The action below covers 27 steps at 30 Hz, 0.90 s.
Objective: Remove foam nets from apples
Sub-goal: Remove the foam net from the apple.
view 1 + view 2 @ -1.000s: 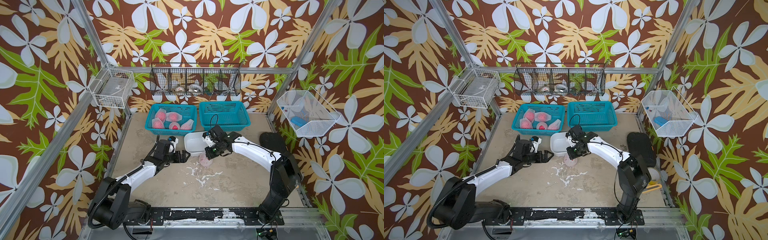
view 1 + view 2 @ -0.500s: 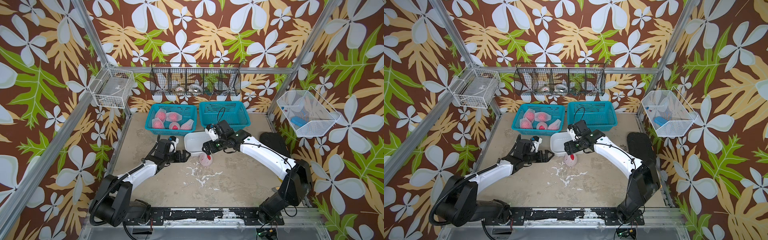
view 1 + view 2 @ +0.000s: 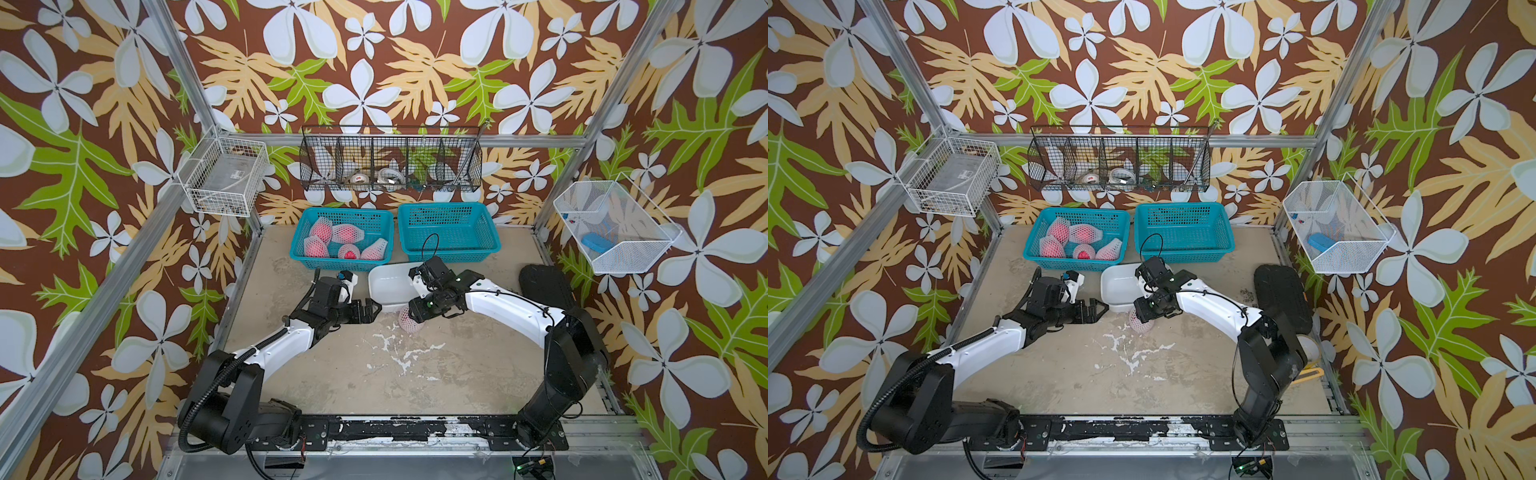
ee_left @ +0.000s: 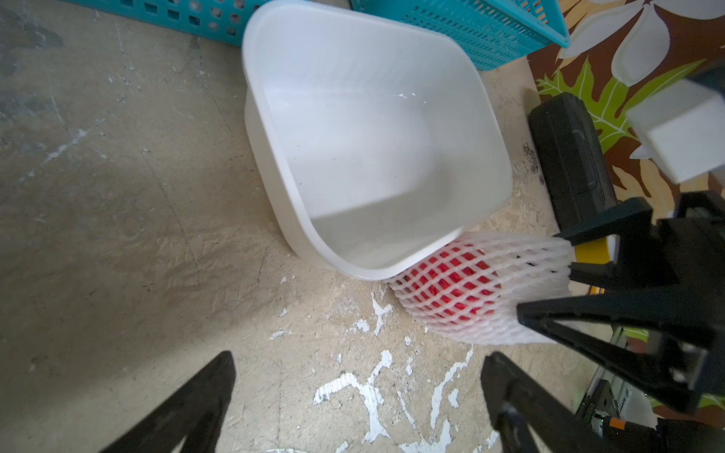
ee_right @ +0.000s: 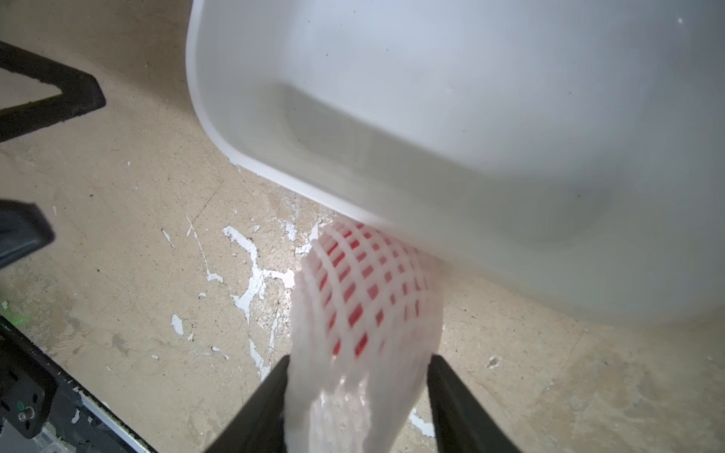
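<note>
Foam net [image 5: 365, 313] is caught at its loose, tapered end between the right fingers [image 5: 455, 400], which are closing on it with foam against both inner faces. The red apple [image 4: 451, 274] bulges in the far half of the sleeve, clear of the grasp. The wrapped fruit lies on the desk [image 3: 374, 374] around its middle, a little toward the back edge, touching the near corner of the white tub [image 4: 251, 117].

A second ago these fingers were shut at the wrapped fruit. Half a second ago they had sprung wide and lifted off, leaving it on the desk. Now they are back down on the sleeve's tail alone. I read this as a regrasp that frees the fruit to slide out when the net is pulled.

The left fingers [image 3: 368, 309] are released, spread wide and holding nothing. They are just left of the tub, near the apple but apart from it, and probably need to pin the fruit.

Five more netted apples sit in the left teal basket [image 3: 345, 210] at the back edge. No net is off yet.
</note>
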Motion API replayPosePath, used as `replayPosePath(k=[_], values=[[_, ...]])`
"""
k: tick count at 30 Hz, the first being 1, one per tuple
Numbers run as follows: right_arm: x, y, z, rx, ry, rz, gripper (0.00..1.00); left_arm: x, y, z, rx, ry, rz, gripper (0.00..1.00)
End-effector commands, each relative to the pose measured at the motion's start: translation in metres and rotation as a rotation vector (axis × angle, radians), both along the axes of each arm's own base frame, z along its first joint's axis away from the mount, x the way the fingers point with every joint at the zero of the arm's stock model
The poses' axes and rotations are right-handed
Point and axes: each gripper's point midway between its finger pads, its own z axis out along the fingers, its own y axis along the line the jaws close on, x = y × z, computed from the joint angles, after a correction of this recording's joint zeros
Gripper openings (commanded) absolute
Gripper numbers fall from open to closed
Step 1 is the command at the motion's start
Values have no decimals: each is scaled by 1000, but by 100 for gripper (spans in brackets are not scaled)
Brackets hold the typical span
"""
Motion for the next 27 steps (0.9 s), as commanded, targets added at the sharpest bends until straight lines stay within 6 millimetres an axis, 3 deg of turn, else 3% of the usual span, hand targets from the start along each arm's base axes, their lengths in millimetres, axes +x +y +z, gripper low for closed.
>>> replayPosePath(k=[1, 5, 12, 13, 15, 16, 17, 20, 23, 27], values=[[4, 3, 4, 2, -15, 10, 33, -1, 0, 4, -3, -9, -4, 100], [5, 5, 26, 12, -28, 18, 0, -1, 0, 4, -1, -11, -3, 100], [-5, 4, 75, 25, -39, 57, 0, 2, 0, 9, 3, -26, -2, 100], [-7, 7, 68, 42, -35, 58, 0, 2, 1, 8, 4, -23, -1, 100], [-15, 13, 33, 22, 31, 67, 0, 2, 2, 6, 5, -25, 4, 100], [-20, 15, 28, -11, 81, 93, 0, 2, 1, 5, 3, -24, 4, 100], [-22, 19, 30, -49, 88, 119, 0, 2, 1, 5, 5, -22, 3, 100], [-16, 35, 69, 29, -42, 124, 0, 3, 1, 5, -1, -22, 6, 100], [-19, 28, 59, -52, 10, 147, 0, 4, -2, 6, -12, -24, 1, 100], [-18, 34, 83, 5, -50, 147, 0, 4, -1, 4, -11, -22, 1, 100]])
